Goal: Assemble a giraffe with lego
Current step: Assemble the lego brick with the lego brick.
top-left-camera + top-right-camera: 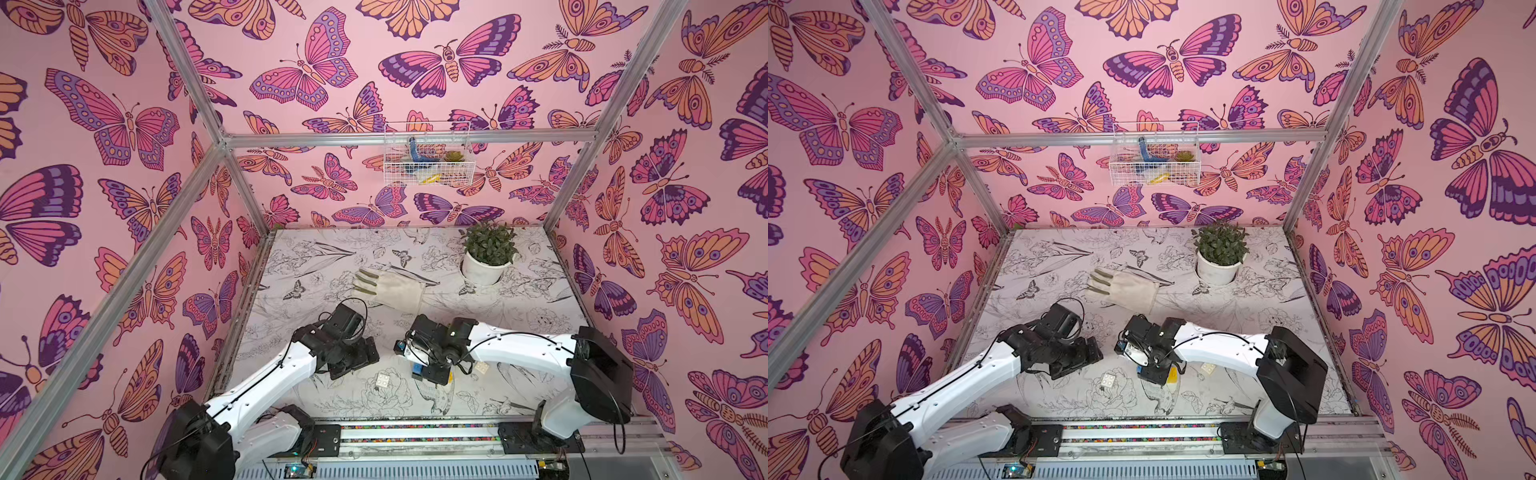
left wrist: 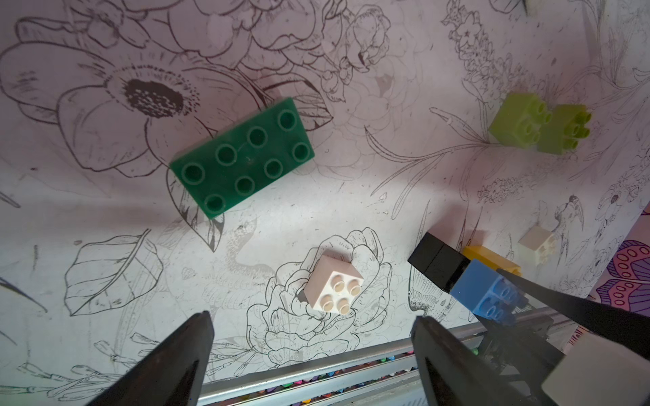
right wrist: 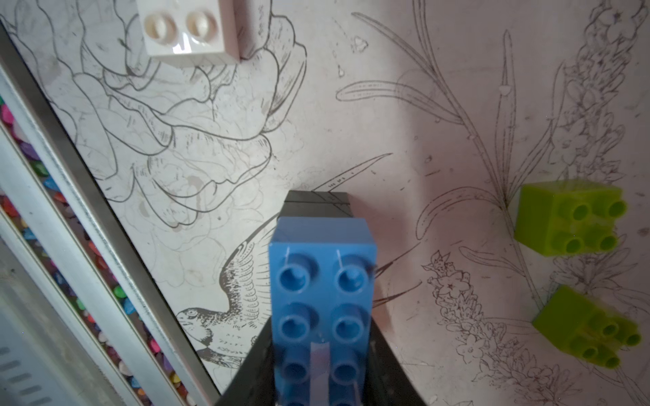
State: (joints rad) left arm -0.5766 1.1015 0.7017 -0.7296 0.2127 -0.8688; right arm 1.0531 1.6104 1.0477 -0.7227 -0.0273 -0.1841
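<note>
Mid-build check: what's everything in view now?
Long dark green plastic brick: one, dark green, flat on table.
Square lime plastic bricks: two, lime, near each other.
Long blue plastic brick: one, blue, in right pincer.
Square black plastic bricks: two, black, at blue brick's end.
Yellow plastic brick: one, yellow, beside blue brick.
Square white plastic bricks: two, white; before left pincer, near yellow brick.
Cloth glove: one, beige, mid-table.
Potted plant: one, green, white pot, far side.
Wire basket: one, white, back wall.
Left pincer: one, black, open.
Right pincer: one, black, shut on blue brick.
</note>
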